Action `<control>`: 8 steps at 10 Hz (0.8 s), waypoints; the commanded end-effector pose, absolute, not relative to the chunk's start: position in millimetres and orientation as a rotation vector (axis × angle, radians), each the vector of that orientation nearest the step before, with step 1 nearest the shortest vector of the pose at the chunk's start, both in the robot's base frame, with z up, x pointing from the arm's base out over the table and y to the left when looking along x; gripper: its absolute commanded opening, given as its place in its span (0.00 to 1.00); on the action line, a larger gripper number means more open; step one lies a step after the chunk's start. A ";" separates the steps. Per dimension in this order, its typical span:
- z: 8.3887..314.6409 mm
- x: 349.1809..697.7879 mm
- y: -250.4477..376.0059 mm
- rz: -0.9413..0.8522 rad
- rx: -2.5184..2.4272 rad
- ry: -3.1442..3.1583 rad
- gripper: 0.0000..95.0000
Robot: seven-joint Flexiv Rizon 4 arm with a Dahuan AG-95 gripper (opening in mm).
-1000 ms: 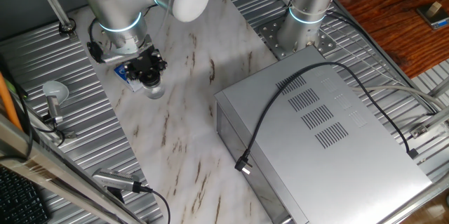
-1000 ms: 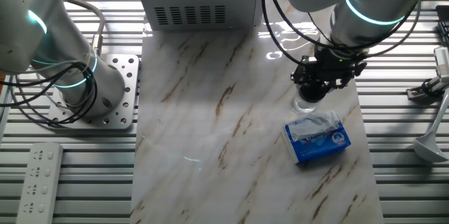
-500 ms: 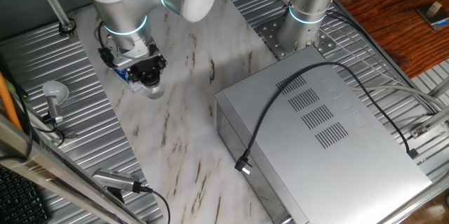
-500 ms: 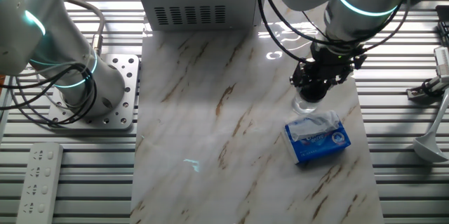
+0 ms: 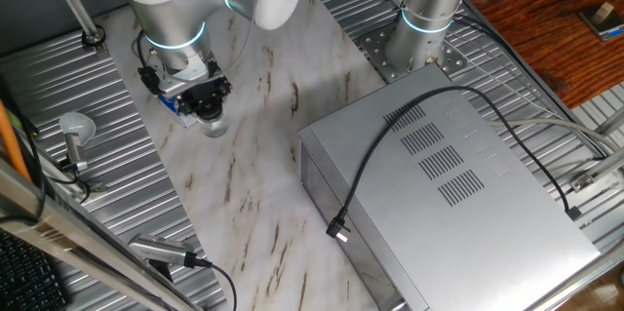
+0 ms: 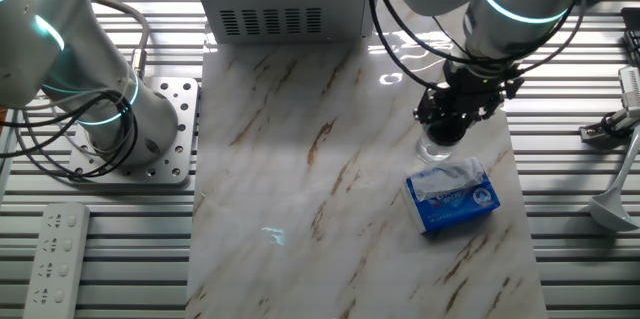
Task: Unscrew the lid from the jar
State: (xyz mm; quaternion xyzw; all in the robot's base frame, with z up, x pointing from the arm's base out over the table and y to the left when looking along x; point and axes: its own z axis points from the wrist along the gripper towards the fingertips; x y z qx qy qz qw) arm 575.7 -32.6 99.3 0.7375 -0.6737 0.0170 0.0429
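The jar (image 5: 215,127) is small and clear and stands upright on the marble board near its left end. It also shows in the other fixed view (image 6: 434,150), just above the packet. My gripper (image 5: 207,105) comes straight down onto the jar's top; in the other fixed view the gripper (image 6: 447,125) covers the top too. Its black fingers are closed around the jar's top, where the black lid sits. The lid itself is hidden among the black fingers in both views.
A blue-and-white packet (image 6: 452,196) lies right beside the jar. A big grey metal box (image 5: 458,184) with a black cable on it fills the right side. A ladle lies at the left. A second arm's base (image 6: 120,129) stands off the board.
Between a second ago and half a second ago my wrist turned about the jar's axis, still closed on its top. Since then nothing has visibly moved. The jar stays in place.
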 end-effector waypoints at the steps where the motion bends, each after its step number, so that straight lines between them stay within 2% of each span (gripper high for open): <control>1: 98.6 576.0 -31.9 0.049 2.262 -2.055 0.60; 2: 98.8 576.0 -31.9 0.046 2.260 -2.053 0.60; 3: 99.4 576.0 -31.9 0.045 2.258 -2.052 0.80; 5: 99.7 576.1 -31.8 0.041 2.260 -2.055 0.80; 6: 99.7 576.1 -31.8 0.041 2.259 -2.056 1.00; 8: 101.0 576.3 -31.7 0.030 2.244 -2.077 1.00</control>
